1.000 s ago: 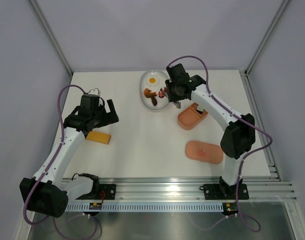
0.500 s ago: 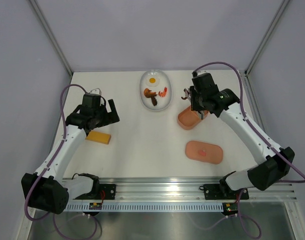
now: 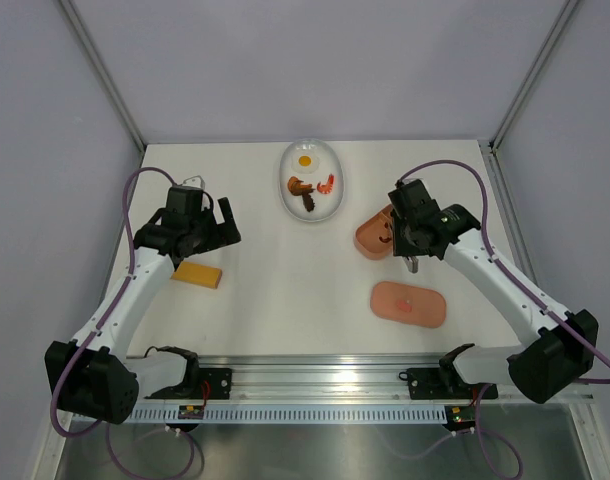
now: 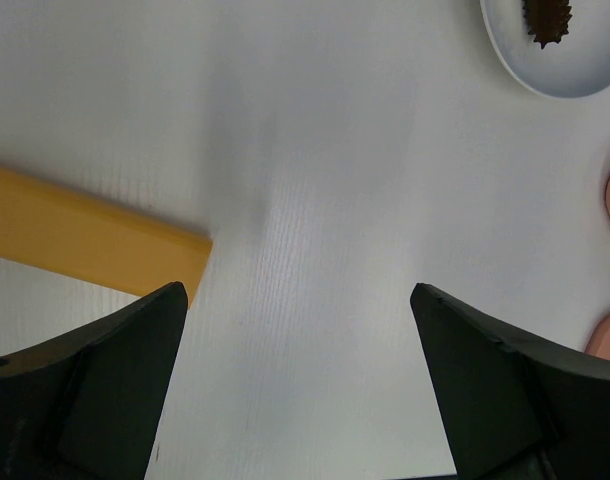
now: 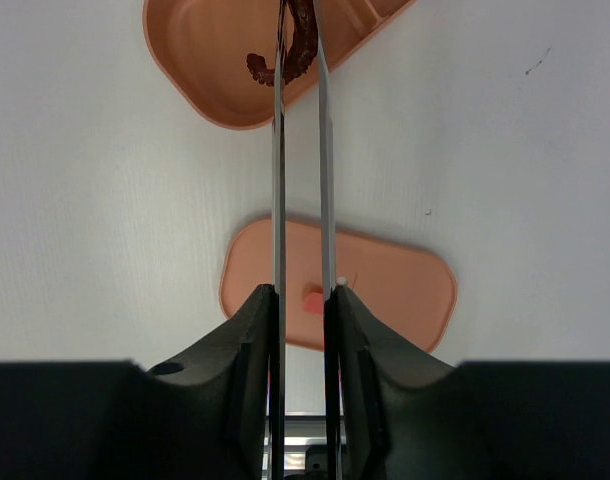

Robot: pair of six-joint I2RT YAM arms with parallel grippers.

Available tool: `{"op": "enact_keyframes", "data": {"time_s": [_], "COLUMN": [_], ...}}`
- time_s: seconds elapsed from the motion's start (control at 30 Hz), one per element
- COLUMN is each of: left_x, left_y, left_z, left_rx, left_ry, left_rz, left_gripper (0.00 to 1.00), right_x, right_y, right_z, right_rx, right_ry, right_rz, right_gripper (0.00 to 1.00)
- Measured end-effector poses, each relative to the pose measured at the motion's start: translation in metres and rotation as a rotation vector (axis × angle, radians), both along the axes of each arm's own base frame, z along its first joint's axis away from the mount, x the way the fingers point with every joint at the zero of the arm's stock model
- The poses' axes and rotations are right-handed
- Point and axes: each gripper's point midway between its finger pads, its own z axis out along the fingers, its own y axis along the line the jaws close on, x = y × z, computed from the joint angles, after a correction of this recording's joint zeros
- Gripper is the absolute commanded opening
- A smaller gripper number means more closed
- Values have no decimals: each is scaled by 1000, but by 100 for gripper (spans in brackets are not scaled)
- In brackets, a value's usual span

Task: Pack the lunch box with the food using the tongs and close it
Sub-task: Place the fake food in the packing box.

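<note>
The pink lunch box (image 3: 373, 240) (image 5: 210, 60) stands open right of centre. Its flat lid (image 3: 409, 304) (image 5: 385, 290) lies nearer the arms' bases. My right gripper (image 3: 410, 245) (image 5: 301, 305) is shut on the thin silver tongs (image 5: 278, 180). The tong tips reach into the box with a brown food piece (image 5: 300, 45) (image 3: 385, 238) between them. More food lies in the white dish (image 3: 297, 205): a fried egg (image 3: 305, 160), brown bits (image 3: 303, 188) and an orange shrimp (image 3: 327, 183). My left gripper (image 3: 225, 222) (image 4: 297, 292) hangs open over bare table, holding nothing.
A yellow-orange block (image 3: 197, 274) (image 4: 85, 240) lies on the table just below and to the left of my left gripper. The white dish's edge (image 4: 555, 75) shows at the top right of the left wrist view. Walls close the table on three sides.
My right arm has swung from the white dish over to the lunch box, carrying a brown piece in the tongs. The left arm has barely moved.
</note>
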Motion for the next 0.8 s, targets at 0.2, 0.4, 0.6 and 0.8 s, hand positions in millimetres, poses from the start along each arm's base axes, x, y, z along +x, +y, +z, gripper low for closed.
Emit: {"op": "enact_keyframes", "data": {"time_s": [0.2,0.4,0.6,0.8], "left_x": [0,0,0,-1], "left_y": [0,0,0,0], "left_z": [0,0,0,-1], "left_rx": [0,0,0,1], "left_ry": [1,1,1,2], "left_rz": [-1,0,0,0], "left_gripper": [99,99,99,99], "right_x": [-5,-1,3,6], "right_y": [2,5,10,13], "right_z": [-11,-11,-18,-26], "right_rx": [13,22,27,25], "right_ry": [30,19,34,55], "right_rz": [-1,-1,6,9], "right_gripper": [29,31,34,46]}}
